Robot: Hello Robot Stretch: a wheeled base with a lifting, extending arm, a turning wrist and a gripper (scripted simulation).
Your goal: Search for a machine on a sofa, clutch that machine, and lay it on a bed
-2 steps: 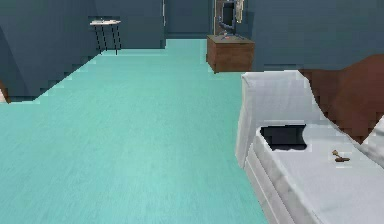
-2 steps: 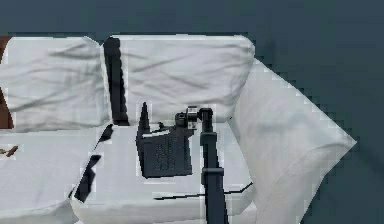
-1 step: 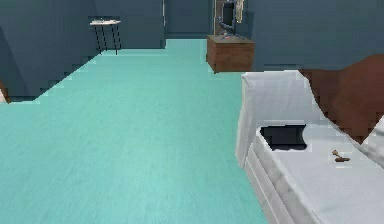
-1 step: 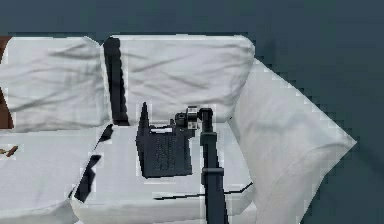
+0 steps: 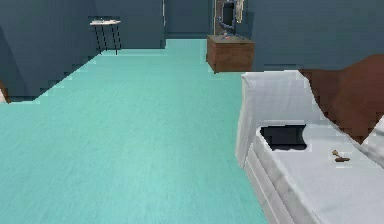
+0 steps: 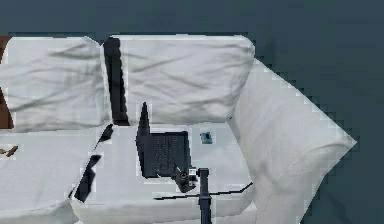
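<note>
Our dark square arm (image 6: pixel 204 203) ends in the gripper (image 6: pixel 181 180), holding something or not we can't tell, right by the open black laptop (image 6: pixel 160 150) lying on the seat of the puffy white sofa (image 6: pixel 290 130).

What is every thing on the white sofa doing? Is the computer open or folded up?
laptop, open, screen standing up, resting on the sofa seat.
gripper, at the laptop's near edge; cannot tell whether it holds anything.
small blue thing, lying flat beside the laptop.
small brown thing, lying on the next seat cushion.
</note>
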